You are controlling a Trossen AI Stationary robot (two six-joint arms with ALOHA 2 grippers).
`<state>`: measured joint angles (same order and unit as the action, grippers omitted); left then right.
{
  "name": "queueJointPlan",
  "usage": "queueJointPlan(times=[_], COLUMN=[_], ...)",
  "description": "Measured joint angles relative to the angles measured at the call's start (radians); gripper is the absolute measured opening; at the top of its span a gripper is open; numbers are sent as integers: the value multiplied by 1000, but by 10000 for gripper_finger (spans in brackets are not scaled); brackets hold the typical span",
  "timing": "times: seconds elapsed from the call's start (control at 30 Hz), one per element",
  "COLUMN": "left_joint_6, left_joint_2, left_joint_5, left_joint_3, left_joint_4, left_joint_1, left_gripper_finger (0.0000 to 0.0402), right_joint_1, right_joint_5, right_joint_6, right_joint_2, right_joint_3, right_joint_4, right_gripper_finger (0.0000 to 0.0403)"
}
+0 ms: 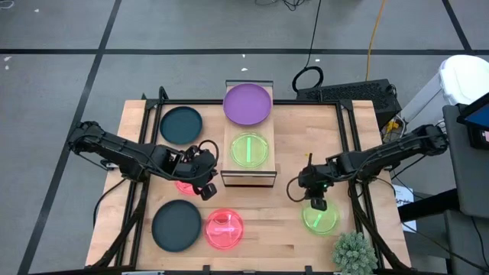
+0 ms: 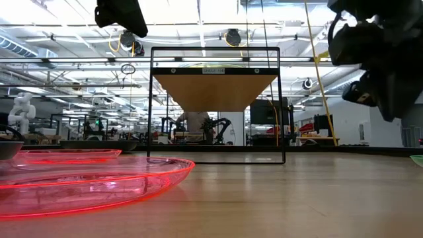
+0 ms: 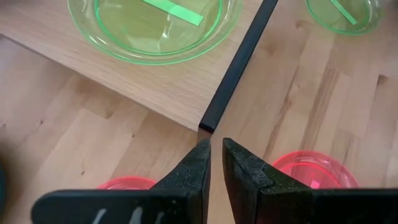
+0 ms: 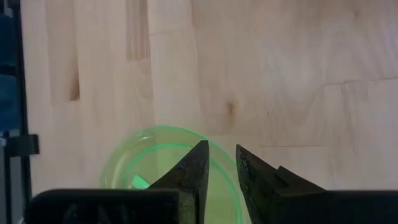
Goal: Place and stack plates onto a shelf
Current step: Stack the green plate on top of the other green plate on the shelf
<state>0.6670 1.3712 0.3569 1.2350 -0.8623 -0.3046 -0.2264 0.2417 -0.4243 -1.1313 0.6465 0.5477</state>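
Light wood tops the shelf (image 1: 250, 164), a small rack on a thin black frame standing at the middle of the table (image 1: 252, 237) toward its far edge; from the low view the plank shows as a raised slab on slim black legs. On it lie two plates: a purple plate (image 1: 247, 103) at the far end, overhanging the frame, and a translucent green plate (image 1: 250, 149) nearer the front, with a bright green strip across it. Four more plates lie plainly on the table: a dark teal-black plate (image 1: 181, 124) left of the shelf, a second dark plate (image 1: 176, 226) at the near left, a translucent pink-red plate (image 1: 224, 228) just beside it, and a second green plate (image 1: 321, 218) at the near right. Another pink-red plate (image 1: 183, 186) shows only as a sliver under the left arm, so seven can be counted, one purple. The left gripper (image 1: 205, 182) hangs just beside the shelf's near left corner, its fingers almost together with a narrow gap and nothing between them. The right gripper (image 1: 318, 202) hovers over the far edge of the second green plate, fingers likewise close but parted and empty
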Motion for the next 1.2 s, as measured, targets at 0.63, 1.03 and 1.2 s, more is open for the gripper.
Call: queueJointPlan(times=[0.63,1.03,1.2], left_joint_6=[-12,-11,-16], left_joint_2=[0,0,0], left_joint_5=[8,10,10], left_joint_3=[0,0,0], left_joint_4=[11,31,52], left_joint_1=[2,2,2], left_gripper_finger=[47,47,47], right_joint_1=[1,3,3], right_joint_5=[-1,41,79], right_joint_6=[176,175,140], right_joint_2=[0,0,0], right_joint_3=[-126,-187,-209], right_joint_4=[-25,-28,-44], right_gripper_finger=[137,102,74])
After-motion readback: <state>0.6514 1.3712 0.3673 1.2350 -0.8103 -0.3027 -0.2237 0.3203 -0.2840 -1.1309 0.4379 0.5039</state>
